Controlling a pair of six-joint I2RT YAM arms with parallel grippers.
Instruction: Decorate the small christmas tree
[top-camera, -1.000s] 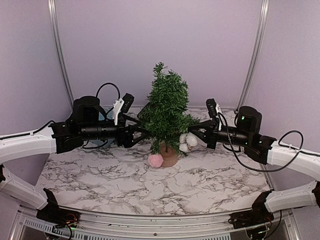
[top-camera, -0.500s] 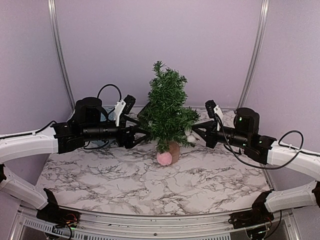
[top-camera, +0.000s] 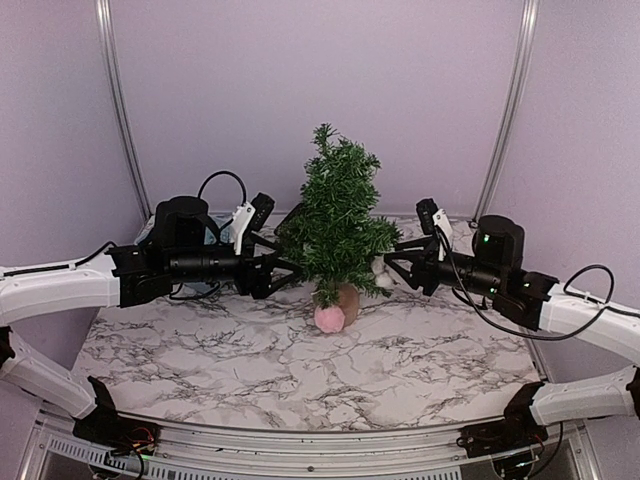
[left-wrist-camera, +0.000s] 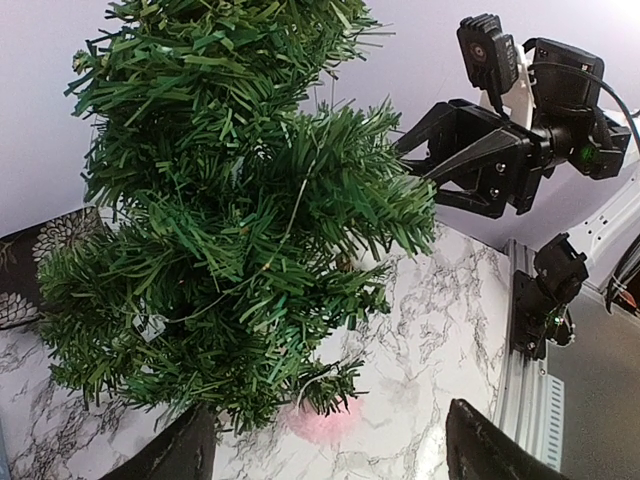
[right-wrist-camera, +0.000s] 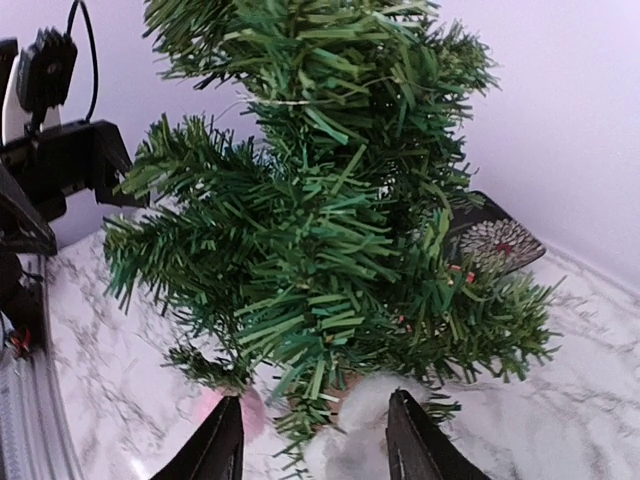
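Small christmas tree (top-camera: 335, 215) stands upright mid-tabletop (top-camera: 250, 370), long axis vertical, squarely between both arms. Right pincer (right-wrist-camera: 315, 400) is level with the lowest branches on the tree's right flank, jaws parted. A white cotton puff (right-wrist-camera: 350, 425) sits between them against the needles and looks unclamped. Left pincer (left-wrist-camera: 330, 410) is spread wide, empty, just beside the left flank. Pink pompom (top-camera: 329, 318) lies at the stump. We judge the right arm nearer; any approach runs horizontally, across the axis.
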